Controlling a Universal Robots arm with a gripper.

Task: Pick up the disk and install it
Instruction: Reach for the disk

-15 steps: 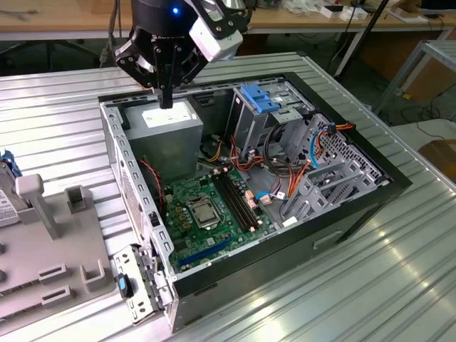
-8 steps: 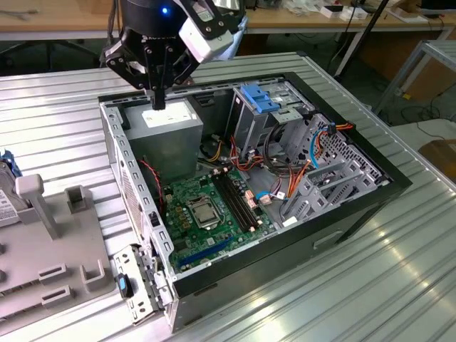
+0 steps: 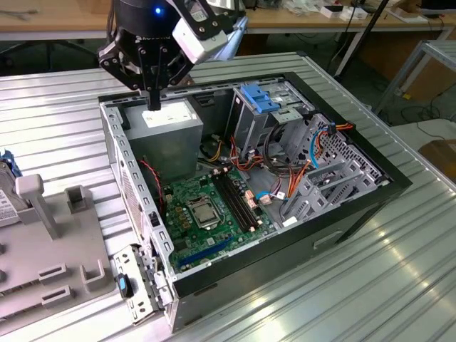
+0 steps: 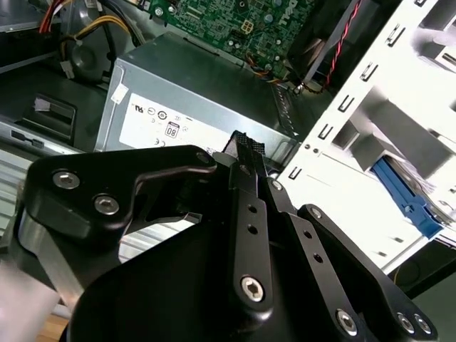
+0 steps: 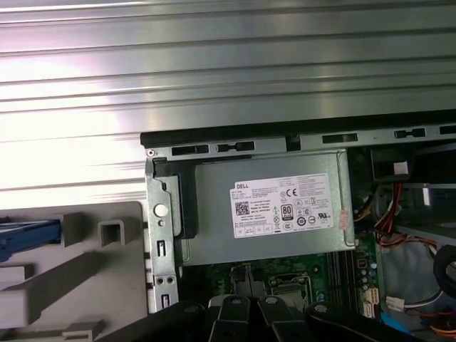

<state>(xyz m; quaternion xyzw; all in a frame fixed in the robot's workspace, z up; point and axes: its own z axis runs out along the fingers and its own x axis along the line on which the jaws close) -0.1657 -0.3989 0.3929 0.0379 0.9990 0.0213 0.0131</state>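
The disk lies at the exterior view's far left edge, on a grey fixture. It is cut off by the frame, and a silvery labelled face and a bit of blue rail are visible. In the first wrist view its blue rail pokes in over the same fixture. My gripper hangs over the back corner of the open computer case, just above the grey power supply box, well away from the disk. In the second wrist view the gripper has its black fingers together with nothing between them.
The open case holds a green motherboard, loose cables and a metal drive cage with a blue latch. The case wall stands between the gripper and the fixture. All of this rests on a ribbed metal table.
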